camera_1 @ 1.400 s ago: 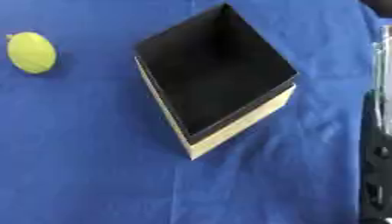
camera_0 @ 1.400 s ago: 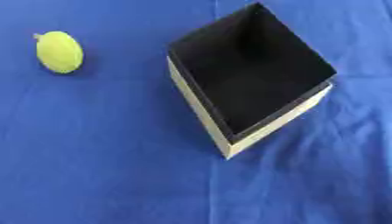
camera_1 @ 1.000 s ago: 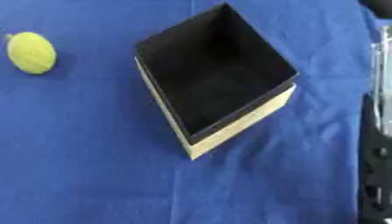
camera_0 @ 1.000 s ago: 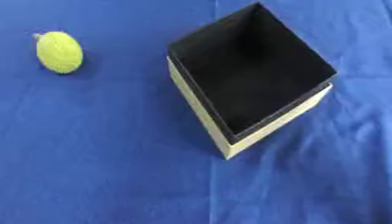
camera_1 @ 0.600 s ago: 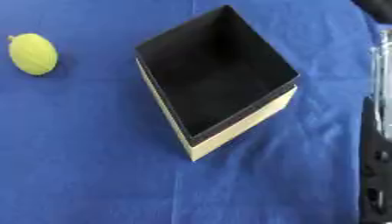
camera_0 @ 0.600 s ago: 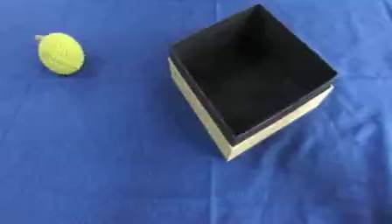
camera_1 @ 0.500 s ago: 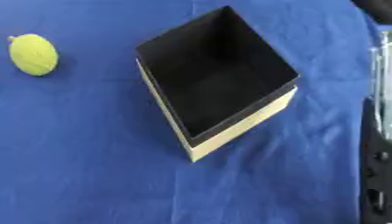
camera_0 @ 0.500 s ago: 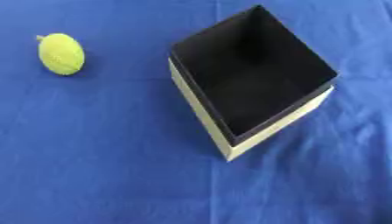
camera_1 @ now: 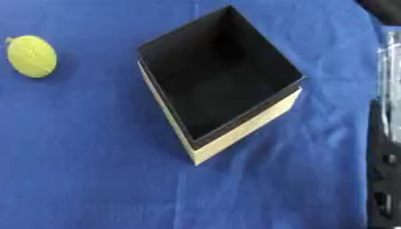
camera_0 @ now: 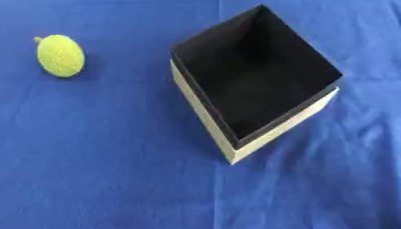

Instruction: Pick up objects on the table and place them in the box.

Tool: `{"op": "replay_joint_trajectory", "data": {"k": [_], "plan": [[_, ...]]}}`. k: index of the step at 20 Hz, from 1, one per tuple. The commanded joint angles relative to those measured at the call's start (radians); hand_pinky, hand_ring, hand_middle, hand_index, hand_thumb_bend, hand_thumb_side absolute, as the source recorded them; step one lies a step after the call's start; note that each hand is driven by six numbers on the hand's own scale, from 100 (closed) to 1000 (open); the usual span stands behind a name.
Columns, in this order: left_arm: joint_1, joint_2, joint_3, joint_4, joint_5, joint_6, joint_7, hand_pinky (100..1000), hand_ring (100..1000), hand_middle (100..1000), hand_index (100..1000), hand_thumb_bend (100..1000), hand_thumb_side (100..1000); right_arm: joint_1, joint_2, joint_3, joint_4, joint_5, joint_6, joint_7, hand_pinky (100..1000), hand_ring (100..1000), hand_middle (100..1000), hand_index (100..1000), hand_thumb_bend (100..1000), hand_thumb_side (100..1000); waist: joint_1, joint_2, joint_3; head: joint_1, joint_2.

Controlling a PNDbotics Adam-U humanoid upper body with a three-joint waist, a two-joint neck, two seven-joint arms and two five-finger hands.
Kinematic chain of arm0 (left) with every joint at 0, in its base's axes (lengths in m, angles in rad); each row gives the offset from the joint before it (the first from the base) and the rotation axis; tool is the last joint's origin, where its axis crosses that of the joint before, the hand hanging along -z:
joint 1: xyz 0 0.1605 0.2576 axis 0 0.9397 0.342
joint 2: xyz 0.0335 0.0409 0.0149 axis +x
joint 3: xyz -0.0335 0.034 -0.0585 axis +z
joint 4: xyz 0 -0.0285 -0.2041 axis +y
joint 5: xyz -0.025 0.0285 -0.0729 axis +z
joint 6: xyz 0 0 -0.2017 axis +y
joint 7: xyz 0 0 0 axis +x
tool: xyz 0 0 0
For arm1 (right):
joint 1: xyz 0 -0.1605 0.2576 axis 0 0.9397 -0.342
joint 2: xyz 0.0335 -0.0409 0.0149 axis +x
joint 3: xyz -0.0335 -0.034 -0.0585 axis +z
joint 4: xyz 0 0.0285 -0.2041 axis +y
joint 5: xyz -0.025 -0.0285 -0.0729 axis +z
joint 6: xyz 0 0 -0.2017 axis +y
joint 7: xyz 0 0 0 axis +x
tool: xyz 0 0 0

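A gripper in view at the right edge, yellow-green fruit (camera_0: 60,55) well left of open black-lined box (camera_0: 202,100), blue cloth (camera_0: 102,170).

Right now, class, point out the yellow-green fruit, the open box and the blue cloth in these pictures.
yellow-green fruit (camera_0: 60,56), left eye view, the middle of its rounded body.
open box (camera_0: 205,105), left eye view, its pale outer side wall.
blue cloth (camera_0: 94,170), left eye view, a bare stretch near the lower left.

Box (camera_0: 205,103): 1, open, black inside, pale outer walls, set cornerwise at the middle of the blue-covered table (camera_0: 102,170). Yellow-green round object (camera_0: 60,55): 1, near the far left edge, well apart from the box.
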Motion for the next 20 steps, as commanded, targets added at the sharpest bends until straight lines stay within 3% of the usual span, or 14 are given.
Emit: {"op": "replay_joint_trajectory", "data": {"k": [1, 9, 12, 16, 20], "plan": [[0.008, 0.091, 0.000, -0.015, -0.014, 0.023, -0.024, 452, 724, 714, 804, 665, 647, -0.013, -0.024, -0.001, -0.015, -0.007, -0.002, 0.004, 846, 788, 624, 858, 100, 293, 0.017, -0.123, 0.002, -0.009, 0.005], [0.085, 0.213, -0.005, -0.013, -0.085, 0.133, -0.118, 464, 764, 756, 861, 666, 697, -0.012, -0.028, 0.002, -0.015, -0.007, -0.002, 0.008, 846, 788, 624, 857, 100, 291, 0.024, -0.124, 0.000, -0.018, 0.005], [0.111, 0.266, -0.038, 0.014, -0.126, 0.177, -0.161, 539, 784, 801, 936, 647, 752, -0.011, -0.027, 0.003, -0.015, -0.008, -0.002, 0.009, 847, 789, 623, 858, 100, 300, 0.027, -0.124, -0.003, -0.015, 0.006], [0.125, 0.344, -0.101, 0.027, -0.185, 0.237, -0.222, 649, 792, 821, 952, 640, 735, -0.012, -0.024, 0.006, -0.015, -0.013, -0.002, 0.010, 848, 792, 631, 859, 100, 302, 0.030, -0.125, -0.007, -0.010, 0.006], [0.126, 0.375, -0.128, 0.006, -0.246, 0.283, -0.282, 660, 795, 823, 954, 635, 727, -0.012, -0.024, 0.007, -0.015, -0.015, -0.001, 0.008, 847, 791, 630, 858, 100, 302, 0.031, -0.126, -0.008, -0.008, 0.008]]}}
